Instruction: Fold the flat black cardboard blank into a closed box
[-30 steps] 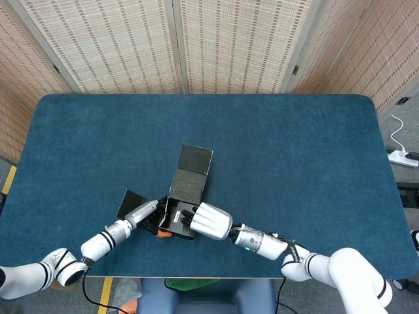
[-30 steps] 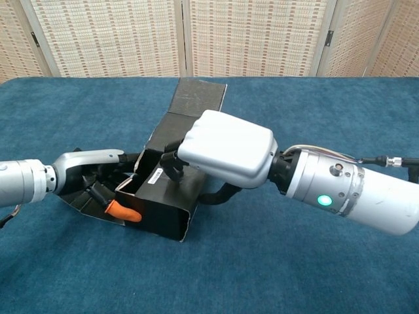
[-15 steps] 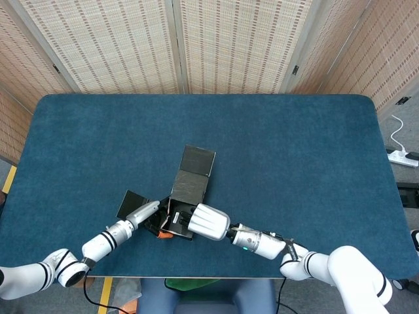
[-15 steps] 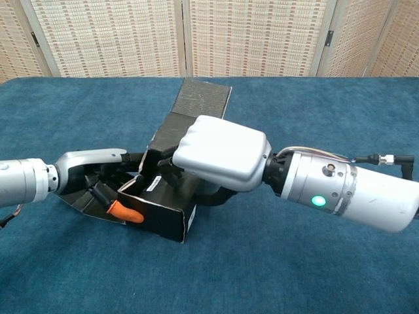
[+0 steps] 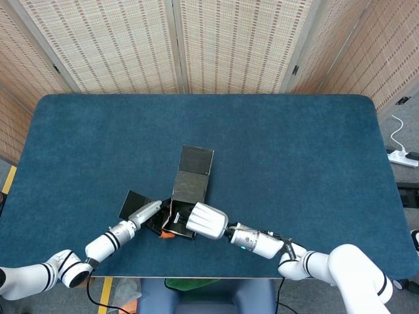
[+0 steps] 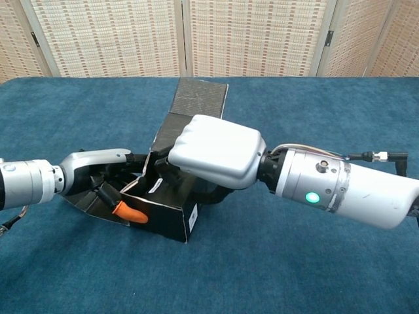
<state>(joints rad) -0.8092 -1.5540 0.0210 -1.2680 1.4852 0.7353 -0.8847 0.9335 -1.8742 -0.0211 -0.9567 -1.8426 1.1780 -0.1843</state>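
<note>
- Right hand (image 6: 213, 156): positioned palm-down over the middle of the cardboard blank (image 6: 171, 196); its dark fingers (image 6: 211, 194) curl down into and around the half-raised part. It grips the blank. In the head view the same hand (image 5: 206, 221) covers the near right corner of the blank (image 5: 190, 186).
- Left hand (image 6: 98, 171): reaches in from the left side of the blank, fingers pushed inside the raised walls. One orange fingertip (image 6: 131, 213) lies against the outside of the front wall. The hand holds the left wall and side flap; the exact finger spread is hidden by the cardboard. In the head view this hand (image 5: 147, 212) sits just left of the blank.
- Blank: lies on the table (image 5: 294, 163), near its front edge and left of its centre. The near portion is folded up into low walls; the right wall carries a small white label (image 6: 194, 218) near its front end.
- Lid panel (image 6: 201, 97): extends flat from the far side of the blank, away from both hands.
- Side flap (image 5: 133, 200): spreads out left of the blank, next to the left hand.
- Screen (image 5: 196, 39): woven panels stand behind the far edge of the table.
</note>
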